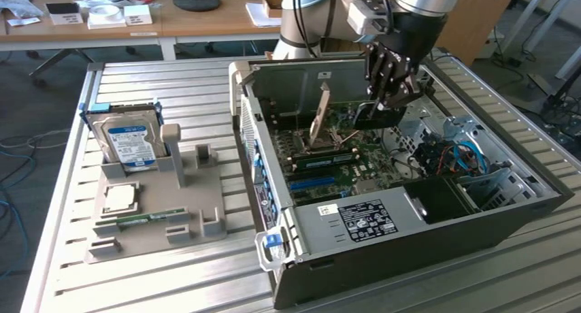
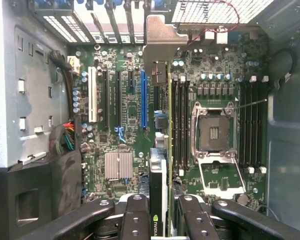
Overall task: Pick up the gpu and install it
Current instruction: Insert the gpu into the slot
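Observation:
My gripper reaches down into the open computer case and is shut on the gpu, a dark card hanging under the fingers. In the wrist view the gpu runs edge-on away from the gripper, a black finger pressing on each side. Its silver bracket points toward the slotted rear wall of the case. The card is held above the green motherboard, between the blue expansion slot and the black memory slots.
The CPU socket stands open beside the card. Case walls close in all around. Outside the case, a grey fixture tray holds a blue-labelled hard drive, a CPU chip and a green memory stick. A desk stands behind.

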Robot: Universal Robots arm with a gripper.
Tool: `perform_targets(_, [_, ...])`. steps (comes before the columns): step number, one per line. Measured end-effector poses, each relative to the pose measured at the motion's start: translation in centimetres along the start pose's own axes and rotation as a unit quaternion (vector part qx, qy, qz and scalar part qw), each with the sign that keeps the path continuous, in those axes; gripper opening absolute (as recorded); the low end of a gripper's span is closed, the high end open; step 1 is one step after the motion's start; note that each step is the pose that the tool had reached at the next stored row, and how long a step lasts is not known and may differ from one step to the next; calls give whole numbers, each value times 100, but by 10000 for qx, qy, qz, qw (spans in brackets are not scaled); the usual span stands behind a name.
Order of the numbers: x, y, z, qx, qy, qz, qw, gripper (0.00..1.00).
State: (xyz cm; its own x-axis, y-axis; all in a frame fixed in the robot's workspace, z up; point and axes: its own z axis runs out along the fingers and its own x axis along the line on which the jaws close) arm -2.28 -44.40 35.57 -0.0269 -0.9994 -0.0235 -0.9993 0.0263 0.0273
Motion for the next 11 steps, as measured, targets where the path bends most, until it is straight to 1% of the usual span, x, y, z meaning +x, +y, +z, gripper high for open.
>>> perform_targets(11, [3, -2, 153, 0, 0, 0, 10000, 27])
